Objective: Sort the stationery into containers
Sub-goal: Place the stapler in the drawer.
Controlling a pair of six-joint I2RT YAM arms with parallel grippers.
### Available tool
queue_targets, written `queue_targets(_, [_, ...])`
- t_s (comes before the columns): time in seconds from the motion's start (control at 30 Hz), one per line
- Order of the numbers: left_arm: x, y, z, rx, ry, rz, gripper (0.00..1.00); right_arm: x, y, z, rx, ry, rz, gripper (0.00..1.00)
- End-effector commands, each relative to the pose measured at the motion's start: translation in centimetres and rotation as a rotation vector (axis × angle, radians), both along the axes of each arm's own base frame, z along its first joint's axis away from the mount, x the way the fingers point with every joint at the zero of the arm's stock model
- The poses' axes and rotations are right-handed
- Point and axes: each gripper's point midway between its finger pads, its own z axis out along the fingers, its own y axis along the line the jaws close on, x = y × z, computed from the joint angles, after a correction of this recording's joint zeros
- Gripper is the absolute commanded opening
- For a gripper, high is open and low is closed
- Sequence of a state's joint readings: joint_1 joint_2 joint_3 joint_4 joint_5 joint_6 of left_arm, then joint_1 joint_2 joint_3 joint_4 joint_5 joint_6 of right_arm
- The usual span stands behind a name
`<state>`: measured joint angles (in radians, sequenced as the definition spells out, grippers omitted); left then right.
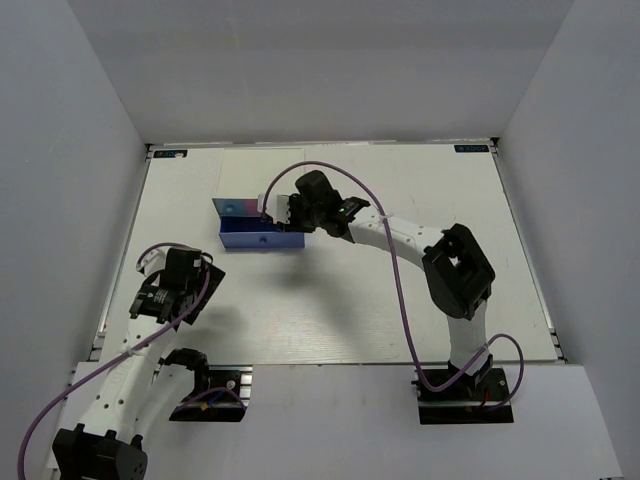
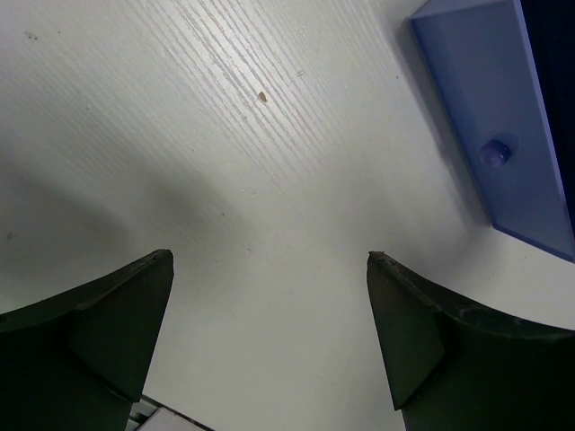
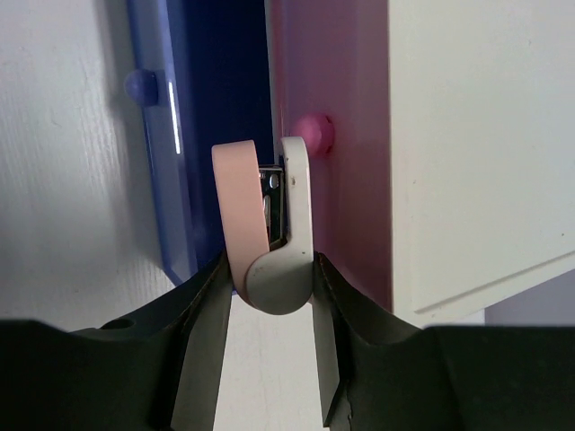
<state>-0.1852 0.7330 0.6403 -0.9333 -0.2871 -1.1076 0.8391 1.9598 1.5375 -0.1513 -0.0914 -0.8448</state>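
Observation:
My right gripper [image 3: 269, 269] is shut on a small white and pale pink clip-like piece [image 3: 268, 215] of stationery, gripped at its rounded hinge end. The piece hangs over the open dark blue drawer [image 3: 220, 108], just beside the closed pink drawer front [image 3: 346, 180] with its pink knob [image 3: 314, 133]. In the top view the right gripper [image 1: 285, 212] sits above the blue drawer [image 1: 258, 238]. My left gripper [image 2: 269, 260] is open over bare table, with the blue drawer front [image 2: 503, 108] and its knob [image 2: 494, 153] off to its upper right. No other stationery shows.
The box's white top [image 3: 476, 153] fills the right of the right wrist view. The left gripper [image 1: 205, 272] hovers left of and nearer than the drawer. White walls enclose the table [image 1: 400, 300] on three sides.

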Motion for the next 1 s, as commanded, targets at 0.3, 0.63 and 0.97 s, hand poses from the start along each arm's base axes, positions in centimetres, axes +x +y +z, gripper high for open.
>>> queue_targets(0.3, [0.4, -0.3, -0.3, -0.015, 0.002, -0.005, 0.99, 1.8, 1.4, 2.4, 0.041, -0.107, -0.049, 0.00])
queue_targets(0.63, [0.4, -0.5, -0.6, -0.023, 0.003, -0.010, 0.99, -1.2, 2.1, 2.2, 0.029, -0.020, 0.037, 0.00])
queue_targets(0.97, [2.4, -2.3, 1.0, -0.046, -0.138, -0.170, 0.99, -6.5, 2.7, 3.9, 0.083, 0.281, 0.162, 0.00])
